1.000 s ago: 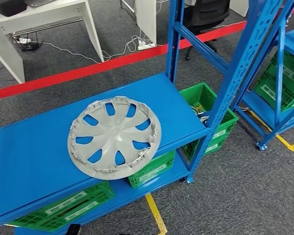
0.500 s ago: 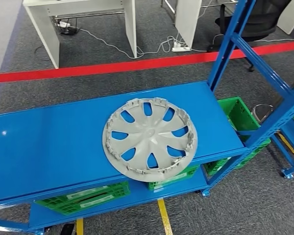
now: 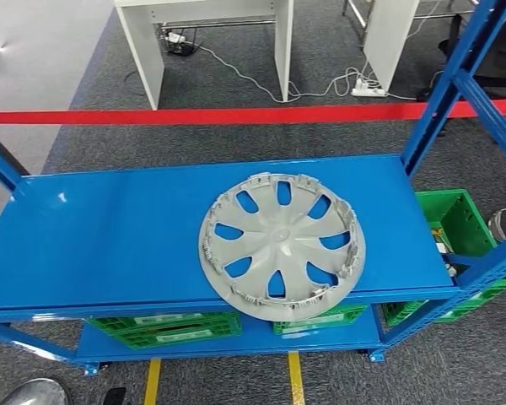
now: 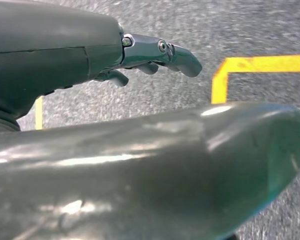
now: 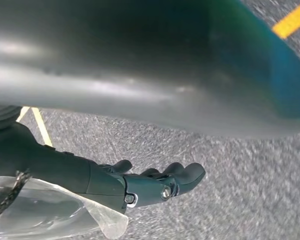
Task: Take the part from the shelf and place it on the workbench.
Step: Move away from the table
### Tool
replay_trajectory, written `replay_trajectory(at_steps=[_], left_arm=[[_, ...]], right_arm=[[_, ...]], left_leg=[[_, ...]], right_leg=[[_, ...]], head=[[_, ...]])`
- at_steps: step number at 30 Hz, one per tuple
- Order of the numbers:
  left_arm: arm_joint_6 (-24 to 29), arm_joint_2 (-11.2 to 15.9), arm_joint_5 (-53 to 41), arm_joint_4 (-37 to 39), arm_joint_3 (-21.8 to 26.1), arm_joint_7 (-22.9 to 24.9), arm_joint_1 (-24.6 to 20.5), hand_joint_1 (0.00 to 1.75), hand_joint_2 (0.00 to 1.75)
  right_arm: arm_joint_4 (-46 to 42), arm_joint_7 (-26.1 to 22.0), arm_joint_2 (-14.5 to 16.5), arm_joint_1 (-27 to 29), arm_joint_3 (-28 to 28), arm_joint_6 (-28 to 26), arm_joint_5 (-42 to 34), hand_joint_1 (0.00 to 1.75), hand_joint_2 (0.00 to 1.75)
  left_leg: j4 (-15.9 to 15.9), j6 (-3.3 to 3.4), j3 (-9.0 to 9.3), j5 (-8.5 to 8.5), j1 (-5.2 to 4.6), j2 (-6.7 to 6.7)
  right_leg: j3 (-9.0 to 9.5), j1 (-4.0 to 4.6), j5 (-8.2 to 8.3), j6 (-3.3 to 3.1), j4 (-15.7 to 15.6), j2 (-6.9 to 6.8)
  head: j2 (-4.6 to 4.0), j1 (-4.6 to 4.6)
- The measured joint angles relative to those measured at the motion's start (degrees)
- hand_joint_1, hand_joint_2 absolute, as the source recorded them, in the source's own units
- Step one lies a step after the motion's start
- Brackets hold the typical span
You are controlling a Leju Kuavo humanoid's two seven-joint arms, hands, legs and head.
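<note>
Grey hubcap lies flat on the blue shelf, its near edge jutting past the shelf's front lip; you keep both hands low, clear of that overhang; left hand and right hand hang over carpet, fingers loosely apart, holding nothing; since before, your view has swung, so the hubcap now sits nearer centre.

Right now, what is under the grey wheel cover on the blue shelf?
The wheel cover lies on the blue shelf board, its near edge overhanging. Green crates stand on the lower level; their contents are covered.
</note>
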Motion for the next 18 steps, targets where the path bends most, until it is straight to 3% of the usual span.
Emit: replay_trajectory(at_steps=[1, 2, 4, 5, 7, 9, 11, 13, 18], left_arm=[[0.03, 0.0, 0.02, 0.0, 0.01, 0.02, 0.09, 0.0, 0.0], [0.04, 0.0, 0.03, 0.0, 0.03, 0.04, 0.19, 0.0, 0.0], [0.04, 0.03, 0.03, 0.0, 0.05, 0.07, 0.2, 0.0, 0.0], [0.06, 0.06, 0.03, 0.0, 0.07, 0.07, 0.12, 0.0, 0.0], [0.28, 0.12, 0.02, 0.0, 0.08, 0.1, 0.08, 0.0, 0.0], [0.97, 0.14, -0.03, 0.0, 0.16, 0.22, 0.3, 0.0, 0.87], [1.65, 0.14, -0.09, 0.0, 0.38, 0.4, 0.41, 0.0, 1.75], [1.93, 0.14, 0.04, 0.0, 0.59, 0.76, 0.41, 0.0, 1.75], [1.39, 0.64, 2.72, -0.01, -0.3, 1.93, 0.66, 0.0, 1.75]], right_arm=[[0.01, -0.03, 0.0, -0.01, 0.0, -0.01, 0.01, 0.0, 0.0], [0.03, -0.06, 0.0, -0.05, 0.0, -0.01, 0.02, 0.0, 0.0], [0.1, -0.13, 0.0, -0.12, 0.01, -0.01, 0.02, 0.0, 0.0], [0.16, -0.15, 0.0, -0.18, 0.01, -0.01, 0.02, 0.0, 0.0], [0.28, -0.08, 0.0, -0.36, 0.02, -0.03, -0.1, 0.0, 0.0], [0.35, 0.4, 0.0, -0.56, 0.02, -0.16, -0.48, 0.0, 0.0], [0.39, 1.19, 0.0, -0.62, 0.0, -0.43, -0.98, 0.0, 0.87], [0.43, 1.96, -0.02, -0.56, 0.09, -0.63, -1.59, 0.0, 1.75], [0.4, 3.46, -0.64, 0.31, 4.21, -0.62, -5.48, 0.0, 1.75]], left_leg=[[0.21, -0.03, -0.06, 0.62, 0.04, 0.12], [-1.95, 0.06, 1.08, 2.29, 0.04, 0.37], [-10.01, 0.67, 5.32, 6.19, -0.24, 2.41], [-13.35, 1.07, 7.03, 7.23, -0.49, 3.55], [-16.06, 1.51, 8.37, 7.4, -0.87, 4.78], [-16.29, 1.37, 8.4, 7.48, -0.86, 4.39], [-16.3, 1.35, 8.43, 7.42, -0.88, 4.32], [-16.3, 1.56, 8.41, 7.3, -0.96, 4.33], [-16.26, 1.86, 8.41, 7.11, -1.02, 4.38]], right_leg=[[0.14, 0.02, -0.13, 0.04, 0.01, -0.8], [0.36, 0.03, -0.28, 0.12, 0.01, -1.56], [0.77, 0.11, -0.68, 0.4, -0.01, -2.84], [0.88, 0.23, -0.93, 0.68, -0.01, -3.32], [0.9, 0.5, -1.47, 1.14, 0.0, -4.09], [1.15, 0.66, -1.65, 0.74, -0.03, -4.45], [1.4, 0.65, -1.5, 0.36, -0.18, -4.38], [1.83, 0.59, -1.34, 0.67, -0.43, -4.31], [2.16, 0.53, -1.21, 1.15, -0.79, -4.21]], head=[[0.0, -0.01], [0.0, -0.01], [-0.01, 0.01], [-0.01, 0.04], [-0.01, 0.08], [0.0, 0.09], [0.0, 0.11], [-0.01, 0.09], [-0.01, 0.1]])
